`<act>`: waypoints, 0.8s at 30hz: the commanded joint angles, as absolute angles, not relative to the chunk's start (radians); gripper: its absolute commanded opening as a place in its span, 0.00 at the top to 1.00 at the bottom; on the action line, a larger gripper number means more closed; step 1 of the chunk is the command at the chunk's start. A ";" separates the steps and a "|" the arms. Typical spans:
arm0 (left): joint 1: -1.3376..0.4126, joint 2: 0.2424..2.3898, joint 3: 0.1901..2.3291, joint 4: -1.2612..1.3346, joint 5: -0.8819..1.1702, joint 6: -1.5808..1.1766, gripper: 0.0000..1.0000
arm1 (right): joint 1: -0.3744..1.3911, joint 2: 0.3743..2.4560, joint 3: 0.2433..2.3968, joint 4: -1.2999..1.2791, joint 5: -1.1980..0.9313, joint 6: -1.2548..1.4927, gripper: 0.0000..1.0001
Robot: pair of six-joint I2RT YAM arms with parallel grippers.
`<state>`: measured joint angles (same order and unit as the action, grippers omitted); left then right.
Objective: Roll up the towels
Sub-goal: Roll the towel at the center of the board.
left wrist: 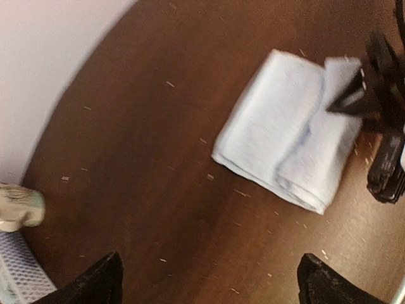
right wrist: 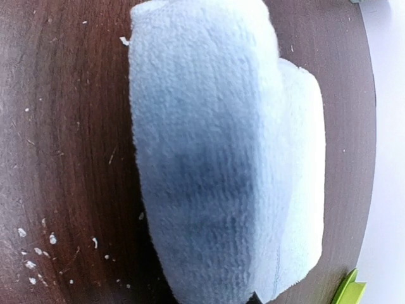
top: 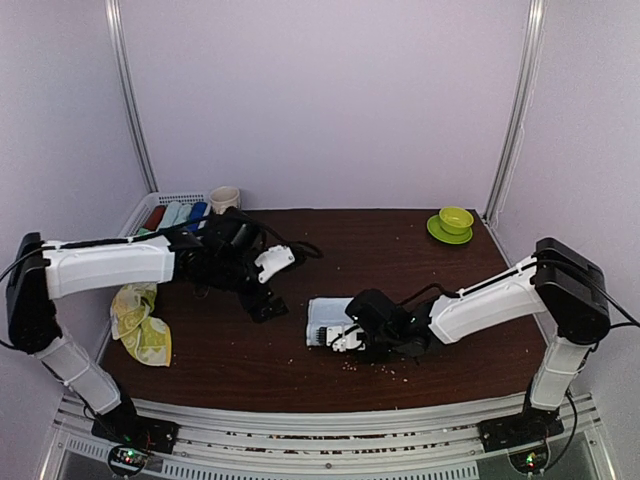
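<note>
Terry, soft and light: the pale blue towel (left wrist: 285,126) lies half-rolled toward the front edge of the tabletop (top: 400,250), my right gripper (top: 343,338) pinched narrow on its roll. My left gripper (left wrist: 210,259) gapes wide and empty. I'd grip the roll's ends, or it will likely slump open.

My left arm (top: 105,265) has its elbow up by the left edge of the table (top: 500,340), forearm lying level towards the middle, wrist tipped down. Left gripper (left wrist: 213,278) looks down at a slant, fingers (left wrist: 101,282) spread wide, nothing between them. My right arm (top: 490,300) slopes down from a high elbow at the right edge towards the near middle. Right gripper (top: 340,337) sits low, jaws pinched on a fold of the pale blue towel (left wrist: 272,145).
</note>
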<state>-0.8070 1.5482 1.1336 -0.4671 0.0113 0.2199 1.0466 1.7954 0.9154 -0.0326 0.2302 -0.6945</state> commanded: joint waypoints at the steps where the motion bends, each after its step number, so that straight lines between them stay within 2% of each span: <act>1: -0.808 1.272 0.910 -0.023 -0.231 0.135 0.02 | 1.036 1.778 0.939 -0.190 0.131 -0.638 1.00; 6: -0.804 1.011 0.611 0.367 -0.416 0.013 0.02 | 1.016 1.780 0.988 -0.286 0.023 -0.616 1.00; 9: -0.807 0.957 0.549 0.434 -0.372 0.031 0.02 | 0.989 1.791 1.037 -0.364 -0.081 -0.603 1.00; 15: -0.865 1.033 0.506 0.480 -0.202 0.154 0.02 | 0.923 1.874 1.173 -0.574 -0.297 -0.596 1.00; 24: -1.028 1.191 0.352 0.727 -0.172 0.423 0.02 | 0.865 2.045 1.362 -0.775 -0.473 -0.600 1.00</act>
<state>-0.9787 1.1503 0.3809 0.5556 -0.2214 0.2619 0.8711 1.9511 1.3289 -0.6144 -0.3435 -0.6159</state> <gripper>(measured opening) 0.978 0.136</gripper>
